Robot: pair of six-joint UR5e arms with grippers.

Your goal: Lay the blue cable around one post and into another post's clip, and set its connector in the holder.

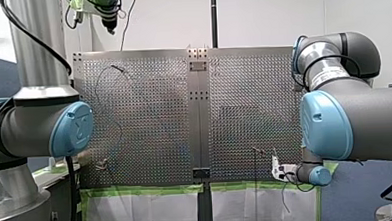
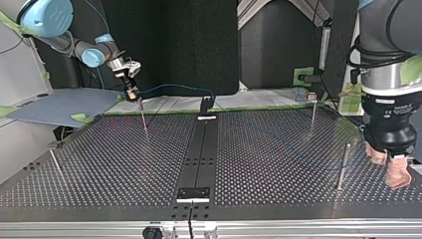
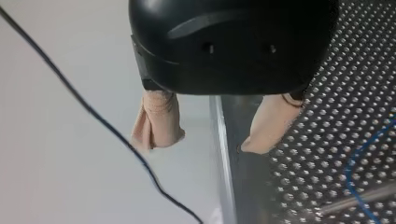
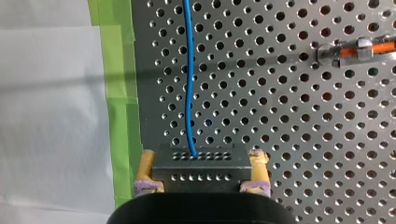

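Note:
My right gripper (image 4: 203, 164) is shut on a black connector (image 4: 201, 161), its yellow pads (image 4: 147, 163) pressing both sides. The blue cable (image 4: 188, 79) runs from the connector straight ahead over the perforated plate. In the top view my right gripper (image 2: 131, 92) hovers above a thin post (image 2: 144, 118) at the far left, and the blue cable (image 2: 174, 87) arcs from it toward the right. My left gripper (image 2: 389, 168) stands open by the table's right edge, beige fingers (image 3: 156, 119) apart with nothing between them, beside another post (image 2: 343, 165). A loop of blue cable (image 3: 357, 161) lies beside it.
A post top with an orange and metal clip (image 4: 359, 50) lies ahead and to the side of my right gripper. More posts (image 2: 312, 112) (image 2: 54, 162) stand on the plate. A black block (image 2: 205, 105) sits on the centre strip. Green tape (image 4: 119, 93) edges the table.

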